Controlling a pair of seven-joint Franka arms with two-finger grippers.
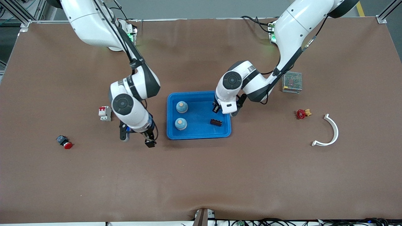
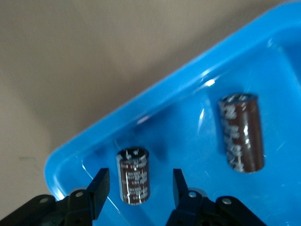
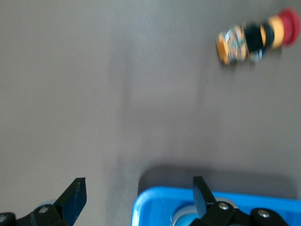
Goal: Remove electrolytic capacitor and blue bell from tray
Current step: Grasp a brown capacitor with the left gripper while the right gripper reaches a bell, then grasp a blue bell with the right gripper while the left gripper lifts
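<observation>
A blue tray [image 1: 201, 134] sits mid-table. In it lie two blue-grey bells [image 1: 181, 106] [image 1: 180, 123] and a dark brown capacitor [image 1: 216, 122]. My left gripper [image 1: 223, 112] is low over the tray's corner toward the left arm's end. In the left wrist view it [image 2: 140, 186] is open, with a second capacitor [image 2: 134, 175] lying on the tray floor [image 2: 188, 127] between the fingers with gaps either side; the first capacitor [image 2: 241, 133] lies beside it. My right gripper [image 1: 137, 139] is open and empty over the table beside the tray, toward the right arm's end; its wrist view [image 3: 138, 195] shows the tray corner [image 3: 155, 207].
A red-and-white circuit breaker [image 1: 104, 113] and a red push button [image 1: 64, 142] [image 3: 256, 35] lie toward the right arm's end. A mesh-covered metal box [image 1: 292, 82], a red valve [image 1: 302, 113] and a white curved piece [image 1: 329, 131] lie toward the left arm's end.
</observation>
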